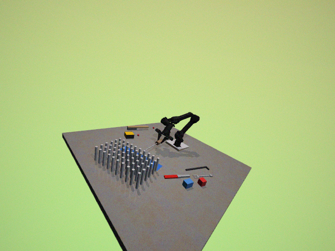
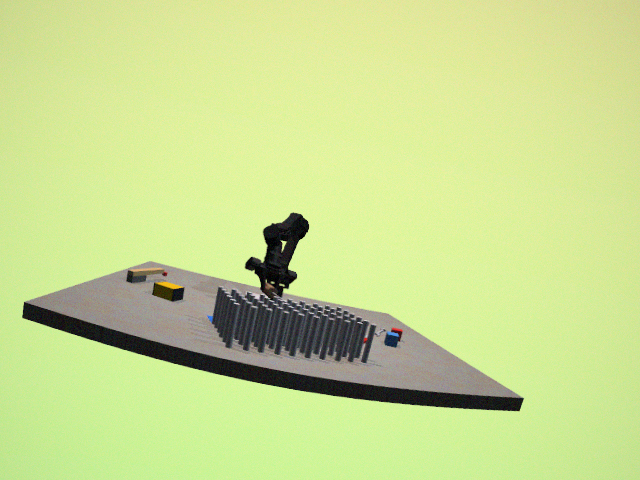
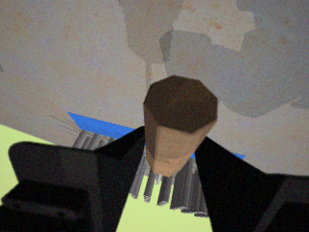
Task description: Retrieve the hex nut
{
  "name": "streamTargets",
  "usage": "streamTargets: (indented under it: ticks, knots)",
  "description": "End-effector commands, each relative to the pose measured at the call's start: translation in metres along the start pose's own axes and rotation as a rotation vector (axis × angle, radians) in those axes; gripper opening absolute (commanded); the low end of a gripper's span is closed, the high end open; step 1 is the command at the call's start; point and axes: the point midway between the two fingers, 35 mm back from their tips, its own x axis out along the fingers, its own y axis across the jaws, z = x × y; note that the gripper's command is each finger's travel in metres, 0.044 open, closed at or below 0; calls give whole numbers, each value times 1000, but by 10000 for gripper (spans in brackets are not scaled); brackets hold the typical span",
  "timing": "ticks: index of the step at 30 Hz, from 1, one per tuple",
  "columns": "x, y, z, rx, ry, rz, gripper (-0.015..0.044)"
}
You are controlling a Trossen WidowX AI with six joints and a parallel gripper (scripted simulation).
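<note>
My gripper (image 1: pixel 161 140) (image 2: pixel 270 288) (image 3: pixel 170 134) is shut on the wooden handle (image 1: pixel 158 141) (image 3: pixel 174 145) of a tool, held above the table in front of the spacers. Its thin metal shaft (image 1: pixel 151 147) slants down from the handle toward the near spacer rows; in the top view its far end appears by the spacer tops, and I cannot tell whether it touches any. The metal spacers (image 1: pixel 138 179) (image 2: pixel 369 343) (image 3: pixel 180 188) look upright in the top and exterior views. The blue taped strip (image 1: pixel 158 166) (image 3: pixel 97 125) runs along their arm-side edge. The hex nut cannot be made out.
A red-handled tool (image 1: pixel 170 176), a black bent rod (image 1: pixel 196 168), a wrench (image 1: pixel 203 175), a blue cube (image 1: pixel 187 183) and a red cube (image 1: pixel 202 181) lie to one side. A yellow-topped block (image 1: pixel 129 133) and a long wooden piece (image 1: pixel 139 126) are on the other.
</note>
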Motion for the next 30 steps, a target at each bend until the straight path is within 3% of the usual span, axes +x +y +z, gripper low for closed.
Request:
streamTargets:
  ticks: [1,16,30]
  knots:
    - [-16,5,-16,-5,12,3,0]
    - [-71,11,-49,0,12,6,0]
    - [-73,60,-40,25,-40,34,0]
